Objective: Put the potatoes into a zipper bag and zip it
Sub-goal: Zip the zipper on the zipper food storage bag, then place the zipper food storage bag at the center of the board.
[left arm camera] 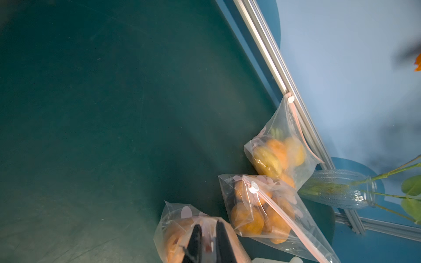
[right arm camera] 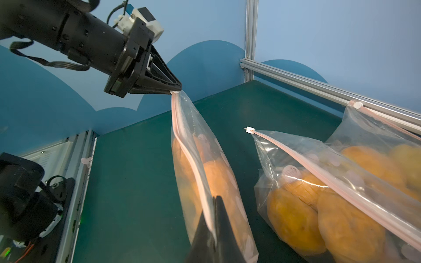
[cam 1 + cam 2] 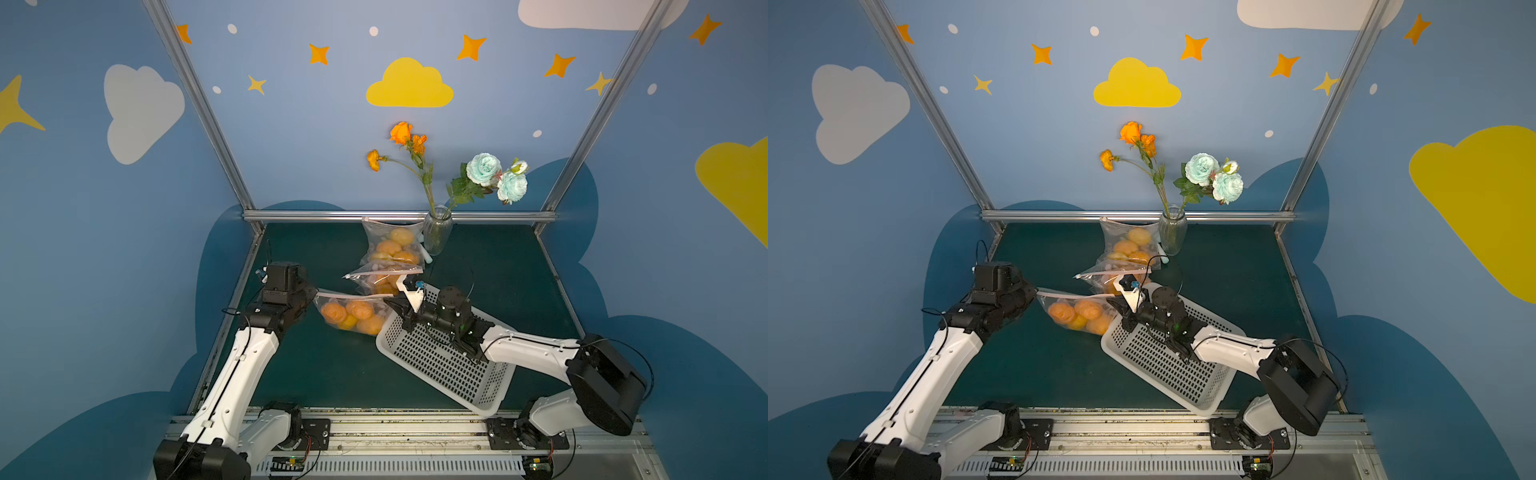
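Note:
A clear zipper bag (image 3: 353,316) (image 3: 1077,316) holding several orange potatoes (image 3: 360,309) hangs stretched between my two grippers over the green table. My left gripper (image 3: 312,294) (image 1: 208,224) is shut on the bag's left top corner, where the pink zip strip (image 2: 182,141) ends; it also shows in the right wrist view as the left gripper (image 2: 176,90). My right gripper (image 3: 390,303) (image 2: 216,198) is shut on the strip's other end. The strip looks pressed together along its visible length.
Two more zipper bags of potatoes lie behind: the middle bag (image 3: 380,280) and the far bag (image 3: 390,247) against the back rail. A glass vase (image 3: 436,230) of flowers stands beside them. A white perforated basket (image 3: 440,365) sits tilted under my right arm.

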Tool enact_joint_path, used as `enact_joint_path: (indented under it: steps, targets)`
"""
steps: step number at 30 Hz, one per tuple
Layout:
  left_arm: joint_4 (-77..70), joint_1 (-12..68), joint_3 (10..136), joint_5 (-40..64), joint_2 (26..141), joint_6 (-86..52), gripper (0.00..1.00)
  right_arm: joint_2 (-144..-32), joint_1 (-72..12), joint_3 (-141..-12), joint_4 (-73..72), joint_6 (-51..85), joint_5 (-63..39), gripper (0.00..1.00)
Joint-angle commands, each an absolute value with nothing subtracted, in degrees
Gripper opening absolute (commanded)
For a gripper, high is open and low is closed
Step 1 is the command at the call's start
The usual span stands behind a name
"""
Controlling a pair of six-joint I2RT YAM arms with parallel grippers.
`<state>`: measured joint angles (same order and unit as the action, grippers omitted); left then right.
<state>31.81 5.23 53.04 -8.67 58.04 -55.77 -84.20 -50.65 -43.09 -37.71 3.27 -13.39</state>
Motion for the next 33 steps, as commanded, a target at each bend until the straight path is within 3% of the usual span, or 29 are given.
enact_joint_path:
  steps: [1,11,15,25,26,27,30,31,33]
  targets:
    - [35.52,3.88,53.97,-16.67,55.2,-57.15,0.03,-85.01,-49.59,-46.33,-35.48,7.23,-13.96,0.0]
    - [32.74,3.88,57.88,-18.39,62.12,-57.2,0.03,-97.87,-44.01,-62.9,-17.64,19.8,-14.67,0.0]
    - [27.03,3.86,59.0,-14.59,69.4,-56.52,0.03,-102.63,-40.42,-65.89,-17.9,21.59,-21.64,0.0]
    - [25.29,3.96,68.61,-8.09,86.89,-55.04,0.04,-107.13,-36.09,-70.93,-13.57,20.31,-21.07,0.0]
    - [24.99,3.96,69.24,-8.0,87.65,-54.73,0.1,-107.22,-36.07,-71.35,-12.82,19.74,-20.35,0.0]
    - [24.77,4.0,70.04,-7.91,88.57,-54.3,0.26,-107.23,-36.06,-71.92,-11.96,19.29,-19.51,0.01]
    - [27.22,4.04,73.87,-8.29,90.86,-53.09,0.84,-106.6,-35.44,-73.26,-9.5,18.41,-18.09,0.25]
    - [28.7,4.04,75.21,-8.51,91.29,-52.5,0.95,-106.0,-35.18,-73.41,-8.86,18.15,-17.82,0.36]
    - [31.09,4.09,77.63,-9.23,91.12,-51.04,1.0,-104.13,-34.68,-73.39,-7.41,17.67,-16.91,0.54]
